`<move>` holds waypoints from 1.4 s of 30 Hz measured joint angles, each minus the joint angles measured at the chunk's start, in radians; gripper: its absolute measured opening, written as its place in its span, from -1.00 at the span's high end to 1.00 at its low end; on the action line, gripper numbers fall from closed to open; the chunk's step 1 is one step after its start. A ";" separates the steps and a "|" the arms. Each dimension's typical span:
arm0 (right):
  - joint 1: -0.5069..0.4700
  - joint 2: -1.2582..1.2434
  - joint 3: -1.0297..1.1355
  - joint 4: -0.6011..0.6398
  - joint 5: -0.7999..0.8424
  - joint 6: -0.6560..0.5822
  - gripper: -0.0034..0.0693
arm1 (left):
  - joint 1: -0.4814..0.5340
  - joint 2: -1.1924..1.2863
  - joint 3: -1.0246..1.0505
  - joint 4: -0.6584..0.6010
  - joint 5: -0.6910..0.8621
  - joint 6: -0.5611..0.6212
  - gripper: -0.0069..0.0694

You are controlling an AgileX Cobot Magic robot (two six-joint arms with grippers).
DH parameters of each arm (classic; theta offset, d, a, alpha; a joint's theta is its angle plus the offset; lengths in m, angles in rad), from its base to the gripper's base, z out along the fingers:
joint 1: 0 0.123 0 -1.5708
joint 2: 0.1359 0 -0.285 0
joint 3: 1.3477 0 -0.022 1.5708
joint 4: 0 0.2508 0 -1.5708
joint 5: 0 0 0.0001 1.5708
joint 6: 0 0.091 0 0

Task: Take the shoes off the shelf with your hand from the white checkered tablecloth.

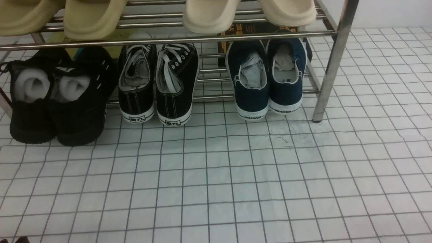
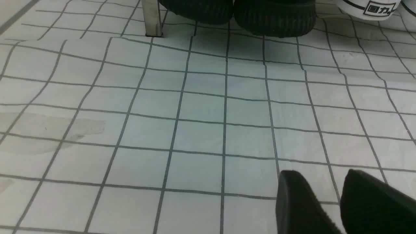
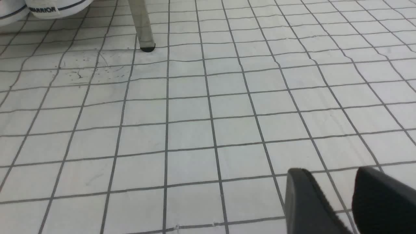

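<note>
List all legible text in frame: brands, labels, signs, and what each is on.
"WARRIOR": heel of the left navy shoe
"WARRIOR": heel of the right navy shoe
"回力": heel label of the right black sneaker; clearest in the left wrist view on one sneaker heel
Left black sneaker: similar heel label, too small to read surely
Orange print on the dark box behind the rack: unreadable
Insole marks in the navy shoes: too small
</note>
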 joint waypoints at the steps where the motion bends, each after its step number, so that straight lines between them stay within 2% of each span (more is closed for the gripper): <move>1: 0.000 0.000 0.000 0.000 0.000 0.000 0.25 | 0.000 0.000 0.000 0.000 0.000 0.000 0.19; 42: 0.000 0.000 0.000 0.000 0.000 0.001 0.25 | 0.000 0.000 0.000 0.000 0.000 0.000 0.19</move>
